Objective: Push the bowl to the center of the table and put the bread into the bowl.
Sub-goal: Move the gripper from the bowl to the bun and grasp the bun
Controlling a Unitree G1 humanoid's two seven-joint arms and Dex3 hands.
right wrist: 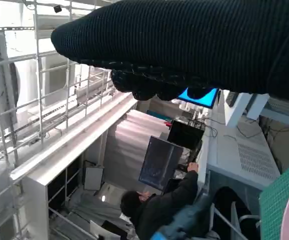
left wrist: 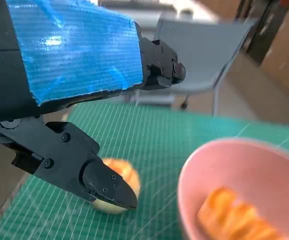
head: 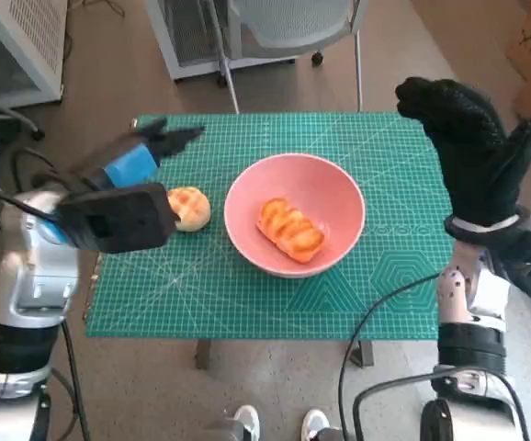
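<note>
Bowl sat about mid surface with one long bread already inside. A round bun lay on the mat just left of the bowl, not touching it. Step in hand looked like fetching that bun: the left hand needed to drop straight over it, close around its sides gently, lift above the rim, release over the bowl's free side. Left hand hovered above and slightly far of the bun, fingers apart, grasping nothing. Right hand was raised off the right edge, released, fingers spread, touching nothing.
</note>
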